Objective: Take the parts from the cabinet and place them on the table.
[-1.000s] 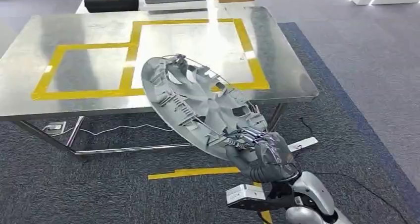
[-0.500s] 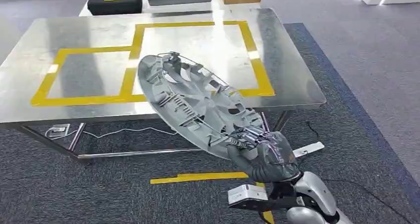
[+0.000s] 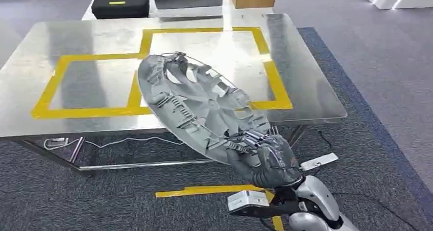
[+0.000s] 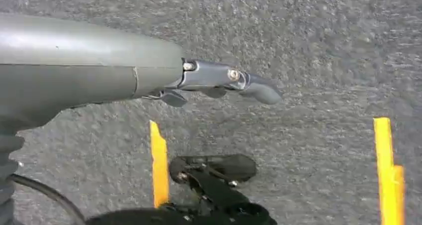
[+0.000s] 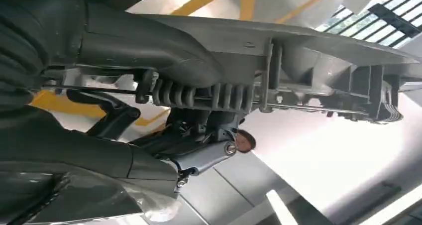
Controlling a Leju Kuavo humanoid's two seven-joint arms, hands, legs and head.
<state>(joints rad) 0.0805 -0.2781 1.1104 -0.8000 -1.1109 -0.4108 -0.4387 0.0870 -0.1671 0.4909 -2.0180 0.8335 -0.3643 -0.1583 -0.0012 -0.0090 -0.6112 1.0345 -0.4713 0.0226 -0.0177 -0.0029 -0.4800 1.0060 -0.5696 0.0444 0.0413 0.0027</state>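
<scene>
Hubcap [image 3: 201,108] tilts over table [image 3: 316,95], rim in right hand [image 3: 268,162].

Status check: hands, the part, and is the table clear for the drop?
Right hand grips the hubcap by its rim, tilted over the table near edge. Left hand holds nothing, over carpet. Taped squares bare.

The right robot hand [image 3: 269,162] wears a dark grey glove over a rounded silver forearm; the left robot hand [image 4: 219,80] shows grey metal links with small screws.
</scene>
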